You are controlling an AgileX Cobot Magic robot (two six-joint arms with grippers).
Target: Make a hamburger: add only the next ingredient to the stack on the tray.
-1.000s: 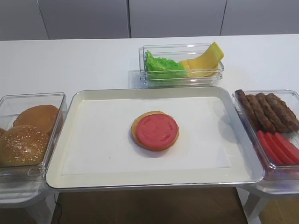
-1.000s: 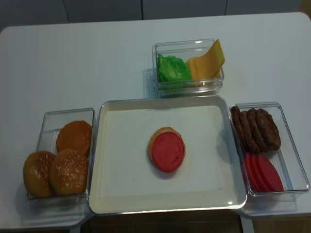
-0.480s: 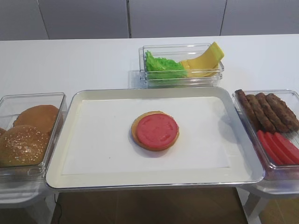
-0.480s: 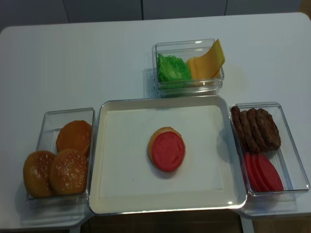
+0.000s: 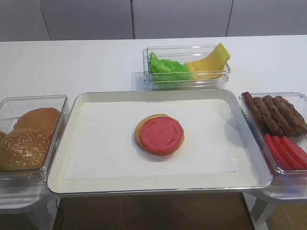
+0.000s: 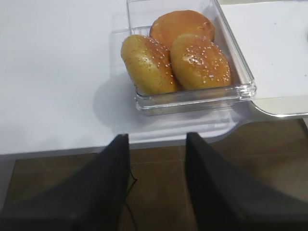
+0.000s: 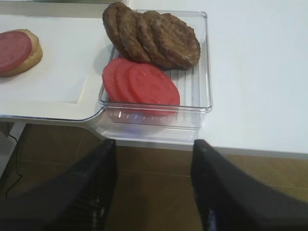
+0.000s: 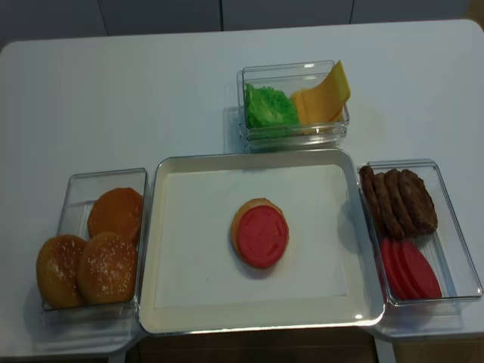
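We see the tomato slice [image 5: 161,133] lying flat on the bun bottom [image 5: 143,142], mid-tray [image 5: 72,183]. It looks light, thin, slick and floppy; we'd pinch its rim. Right gripper [image 7: 153,190] hangs spread, empty; left gripper [image 6: 157,185] likewise.

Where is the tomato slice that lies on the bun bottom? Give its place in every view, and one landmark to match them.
Exterior high: tomato slice on the bun bottom, mid-tray.
Exterior high (realsense): slice mid-tray, slightly right.
Right wrist: slice at the upper left edge.
Left wrist: not in view.
Shared landmark: the tray.
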